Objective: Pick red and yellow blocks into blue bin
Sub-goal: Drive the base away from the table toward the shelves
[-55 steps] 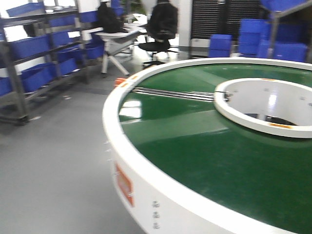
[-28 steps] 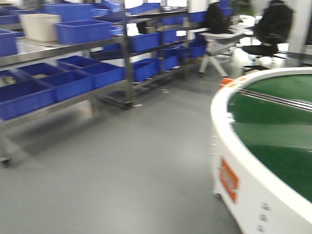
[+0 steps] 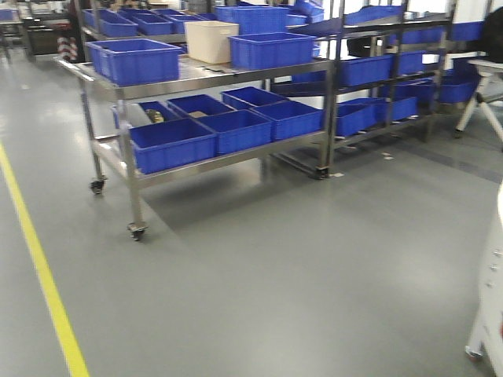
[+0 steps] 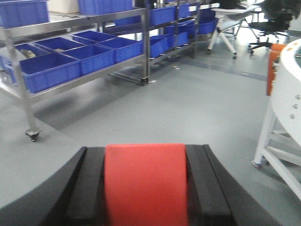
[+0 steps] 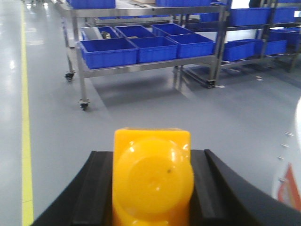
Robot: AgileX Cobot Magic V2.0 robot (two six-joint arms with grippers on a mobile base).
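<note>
My left gripper (image 4: 146,151) is shut on the red block (image 4: 146,186), which fills the gap between the black fingers. My right gripper (image 5: 151,156) is shut on the yellow brick (image 5: 153,181), a round stud facing the camera. Both are held above grey floor. Ahead stands a wheeled steel cart (image 3: 196,78) carrying several blue bins: two on top (image 3: 135,59) (image 3: 271,47) and more on the lower shelf (image 3: 173,141). I cannot tell which one is the task's blue bin. The lower-shelf bins also show in the wrist views (image 4: 44,70) (image 5: 108,52).
A beige tub (image 3: 208,39) sits between the top bins. More steel racks of blue bins (image 3: 377,71) stand behind the cart. A yellow floor line (image 3: 43,275) runs at the left. The white conveyor frame (image 4: 287,94) is at the right, with a desk and chair (image 4: 273,26) beyond.
The front view has swung left: the green conveyor has slid out of frame to the right, and the cart with blue bins now stands ahead.
</note>
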